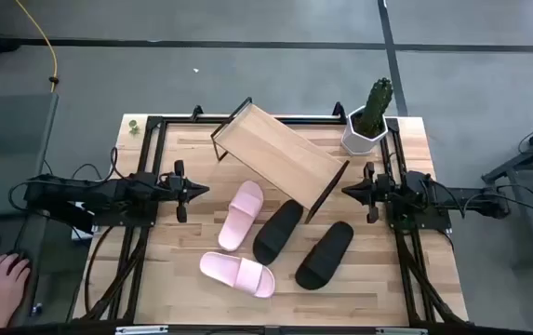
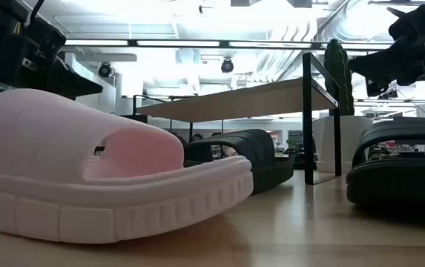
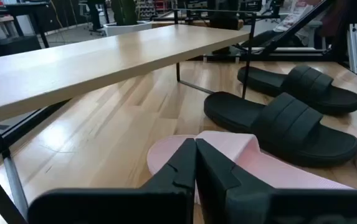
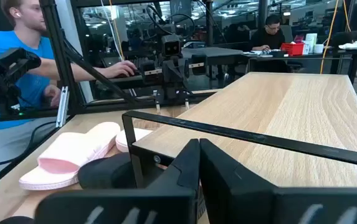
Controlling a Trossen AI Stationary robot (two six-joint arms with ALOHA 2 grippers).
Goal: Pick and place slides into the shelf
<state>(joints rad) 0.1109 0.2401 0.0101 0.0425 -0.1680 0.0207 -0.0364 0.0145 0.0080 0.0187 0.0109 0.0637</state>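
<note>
1. Left gripper point(image 1: 199, 190): fingers point(image 3: 181, 165) pressed together, holding nothing. It hovers at the left side of the desk point(image 1: 182, 279), just left of the upper pink slide.
2. Right gripper point(image 1: 348, 190): fingers point(image 4: 187, 163) pressed together, holding nothing. It hovers at the right side, just beside the shelf's right end.
3. Slides, count four, all lying on the desk, none on the shelf:
   - pink slide point(image 1: 241, 214), centre, just near of the shelf;
   - second pink slide point(image 1: 237, 274), nearer, lying crosswise;
   - black slide point(image 1: 277, 231), just right of the first pink one, its far end at the shelf frame;
   - second black slide point(image 1: 325, 254), further right.
4. Shelf point(image 1: 275, 154), count one: light wooden board on a black frame, set diagonally at the far centre of the desk, board bare.
5. Cactus in a white pot point(image 1: 368, 119), count one, far right corner.
6. No brand, label or writing readable on any item.
7. A person's hand point(image 1: 4, 284) shows off the desk, near left.
</note>
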